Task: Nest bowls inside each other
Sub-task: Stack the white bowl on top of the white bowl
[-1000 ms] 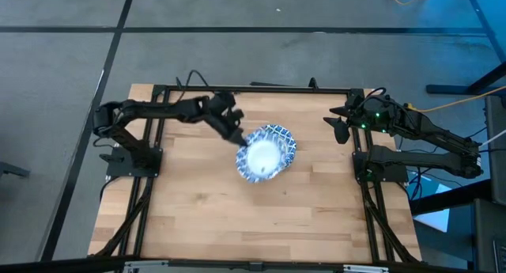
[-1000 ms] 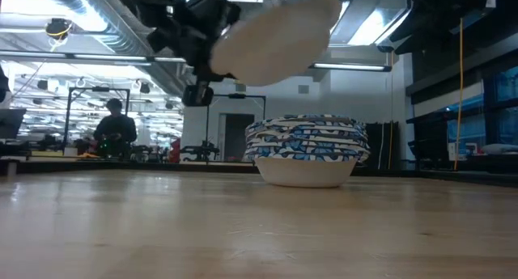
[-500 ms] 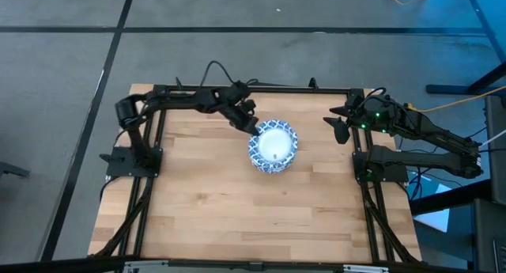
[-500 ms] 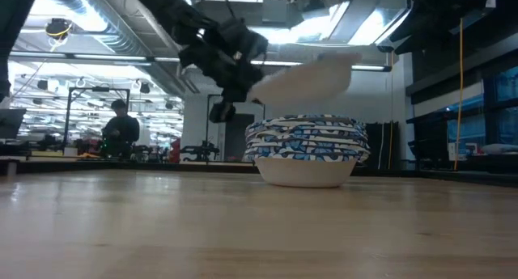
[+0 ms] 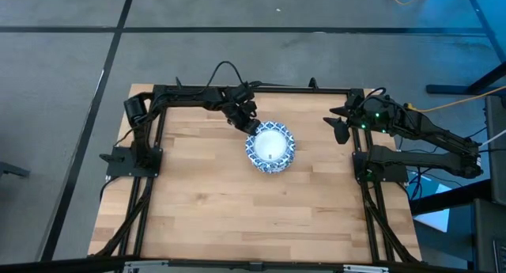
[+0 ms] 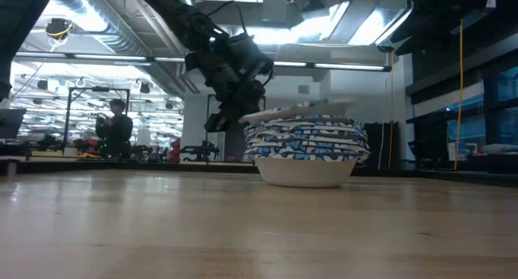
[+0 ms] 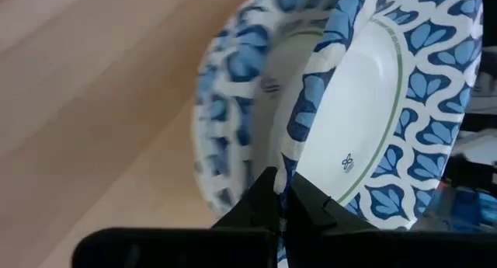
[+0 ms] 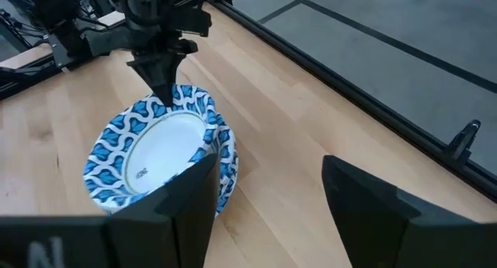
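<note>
A stack of blue-and-white patterned bowls [image 5: 269, 149] stands on its white base near the middle of the table, also seen in the low view [image 6: 306, 150] and the right wrist view [image 8: 159, 155]. The top bowl [image 7: 373, 105] lies in the mouth of the stack. My left gripper [image 5: 251, 125] is at the stack's far-left side, shut on that top bowl's rim. My right gripper [image 8: 268, 190] waits open near the table's right edge [image 5: 338, 127], well clear of the bowls. My left gripper pinches the top bowl's patterned rim [image 7: 301, 147] between its two fingertips [image 7: 268, 196], one inside the bowl and one outside. It comes slanting down from the table's far-left side. The bowl sits in the stack [image 6: 299, 113], slightly tilted, its gripped side a little lower.
Bare wooden table [image 5: 237, 210] stretches around the stack on the near side and on the left. Black frame rails [image 5: 253, 89] run along the table's edges. In the low view a person [image 6: 113, 129] shows far off in the room behind.
My left gripper has carried the bowl down from high above the table and a little toward the far-right, onto the stack. The bowl was lifted clear and steeply tilted; now it rests nearly level in the stack's top. The gripper has stayed shut on the rim.
</note>
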You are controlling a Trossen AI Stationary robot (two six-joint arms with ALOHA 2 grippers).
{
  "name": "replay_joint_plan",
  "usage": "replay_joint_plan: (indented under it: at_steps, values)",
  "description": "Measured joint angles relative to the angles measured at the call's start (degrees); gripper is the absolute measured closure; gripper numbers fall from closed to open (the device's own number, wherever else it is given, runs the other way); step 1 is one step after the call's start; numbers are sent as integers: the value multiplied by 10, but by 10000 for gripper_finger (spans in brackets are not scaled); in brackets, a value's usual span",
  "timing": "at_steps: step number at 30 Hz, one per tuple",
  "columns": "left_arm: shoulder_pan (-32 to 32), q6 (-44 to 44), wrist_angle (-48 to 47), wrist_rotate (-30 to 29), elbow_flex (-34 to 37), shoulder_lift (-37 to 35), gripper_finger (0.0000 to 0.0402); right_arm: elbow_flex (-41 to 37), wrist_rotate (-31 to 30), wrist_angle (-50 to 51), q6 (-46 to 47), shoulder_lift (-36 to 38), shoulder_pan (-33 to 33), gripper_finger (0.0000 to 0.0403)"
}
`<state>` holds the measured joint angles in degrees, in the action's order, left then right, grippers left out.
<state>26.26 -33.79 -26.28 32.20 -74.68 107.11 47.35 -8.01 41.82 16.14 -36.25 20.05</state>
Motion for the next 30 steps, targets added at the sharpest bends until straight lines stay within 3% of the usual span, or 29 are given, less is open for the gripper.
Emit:
replay_joint_plan:
  at_steps: [5, 14, 24, 30]
  values:
    - [0, 8, -30, -31, 0, 0, 401, 0, 0, 0, -3, 0, 0, 175]
    - [1, 2, -47, -1, 0, 0, 388, 0, 0, 0, -2, 0, 0, 175]
    - [1, 14, -32, 7, 0, 0, 316, 0, 1, 0, -2, 0, 0, 175]
    - [12, 29, -12, 69, 0, -1, 269, 0, 1, 0, -2, 0, 0, 175]
